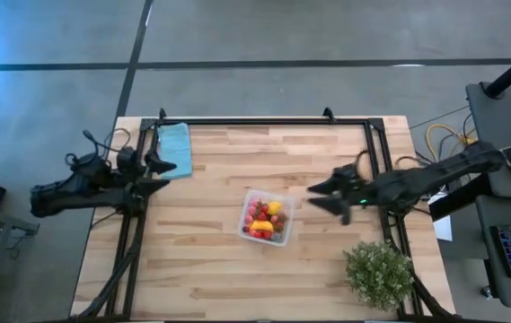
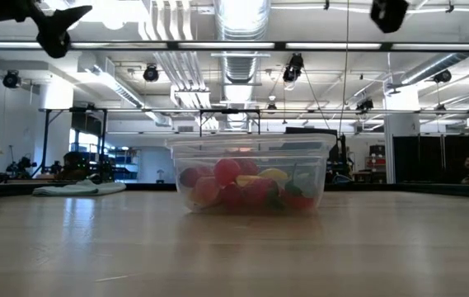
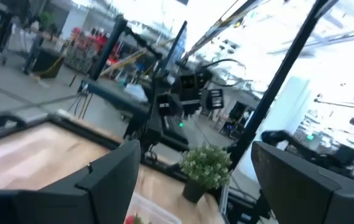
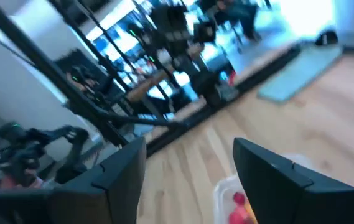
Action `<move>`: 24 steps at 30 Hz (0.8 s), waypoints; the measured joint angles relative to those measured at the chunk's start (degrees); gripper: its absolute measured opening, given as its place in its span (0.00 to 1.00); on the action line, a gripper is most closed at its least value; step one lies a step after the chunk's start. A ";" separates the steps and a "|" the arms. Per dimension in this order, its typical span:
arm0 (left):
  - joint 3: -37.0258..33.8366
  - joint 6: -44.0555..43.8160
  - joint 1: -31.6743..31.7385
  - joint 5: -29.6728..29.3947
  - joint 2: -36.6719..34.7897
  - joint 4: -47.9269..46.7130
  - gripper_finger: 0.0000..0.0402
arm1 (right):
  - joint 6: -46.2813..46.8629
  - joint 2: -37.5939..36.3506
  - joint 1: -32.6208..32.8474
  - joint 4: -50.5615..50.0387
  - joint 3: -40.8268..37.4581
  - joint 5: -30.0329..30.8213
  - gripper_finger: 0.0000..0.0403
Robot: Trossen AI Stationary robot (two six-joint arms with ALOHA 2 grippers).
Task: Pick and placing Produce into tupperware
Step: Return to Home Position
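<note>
tupperware (image 1: 248, 208) upright and lidless on the wooden table (image 1: 210, 269). produce (image 1: 266, 221) heaped inside it, red and pink with some yellow. right gripper (image 1: 325, 199) near the tupperware's right side, raised, fingers spread wide, empty. potted plant (image 1: 379, 274) further right. left gripper (image 1: 170, 175) well left of the tupperware, fingers parted, empty. teal cloth (image 1: 173, 148) just beyond.
</note>
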 joint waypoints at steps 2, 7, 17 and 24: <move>0.11 0.58 0.00 -0.02 -2.22 -1.07 0.73 | -1.91 -6.68 -0.05 -0.62 -1.96 -0.01 0.58; 0.07 3.18 0.00 -1.88 -4.47 -4.76 0.73 | 5.86 -23.34 -0.81 -17.75 -4.22 4.33 0.58; 0.86 3.51 0.01 -9.82 -4.41 -13.61 0.73 | -4.99 -47.82 -0.76 -27.37 -7.06 -3.31 0.58; -1.82 4.73 0.00 -10.40 -4.19 -13.89 0.73 | -11.10 -48.54 -0.79 -26.50 -9.01 -4.81 0.58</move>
